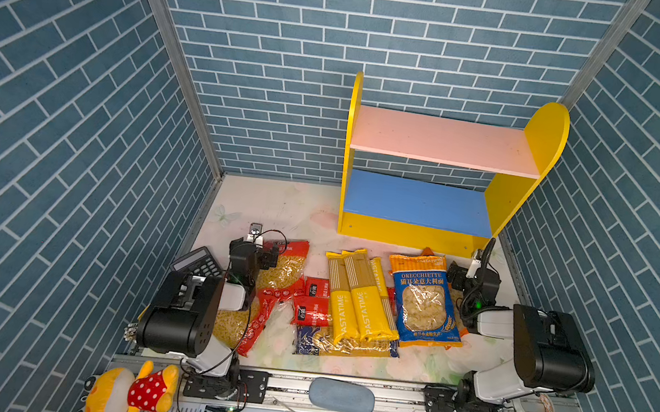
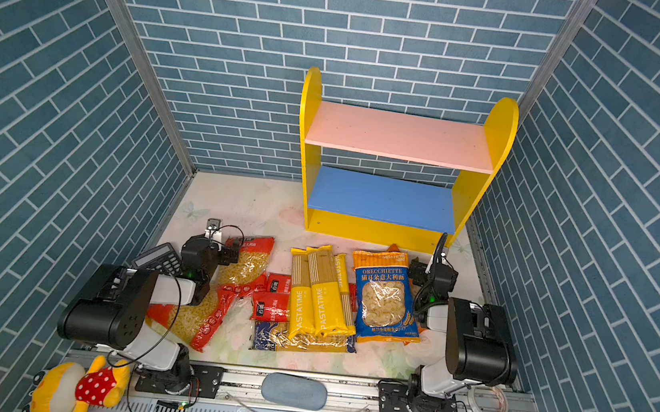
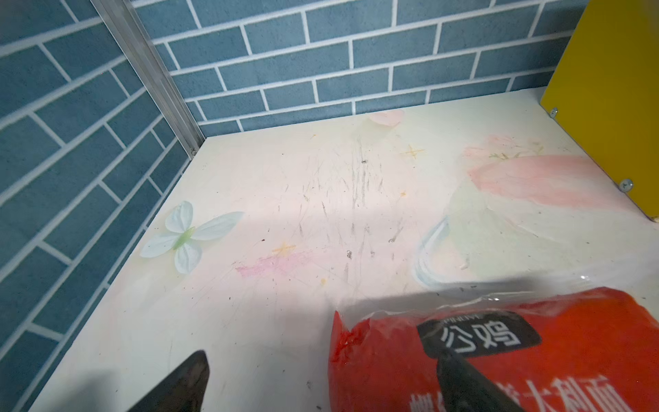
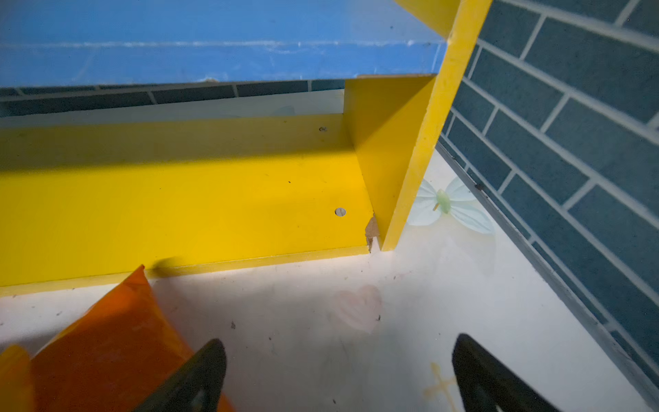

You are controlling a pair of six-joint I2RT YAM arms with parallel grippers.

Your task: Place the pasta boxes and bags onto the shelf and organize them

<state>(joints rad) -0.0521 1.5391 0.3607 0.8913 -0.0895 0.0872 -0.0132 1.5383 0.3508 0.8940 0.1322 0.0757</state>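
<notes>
Blue brick-patterned wall panels close the cell at 9, 12 and 3 o'clock, joined at the far corners by bare aluminium corner posts. The pale floral-printed tabletop shows grey scuffs, with a printed pale-green butterfly toward 10 o'clock

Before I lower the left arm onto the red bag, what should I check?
1. Left gripper open and empty: ok.
2. Right gripper open and empty: ok.
3. Red bag centred between left fingers: not ok, one finger over it, the other beside it.
4. Shelf boards bare: ok.
5. PASTATIME packs lying separate: not ok, they overlap the blue bag.
6. Finger touching red bag: cannot tell.
</notes>
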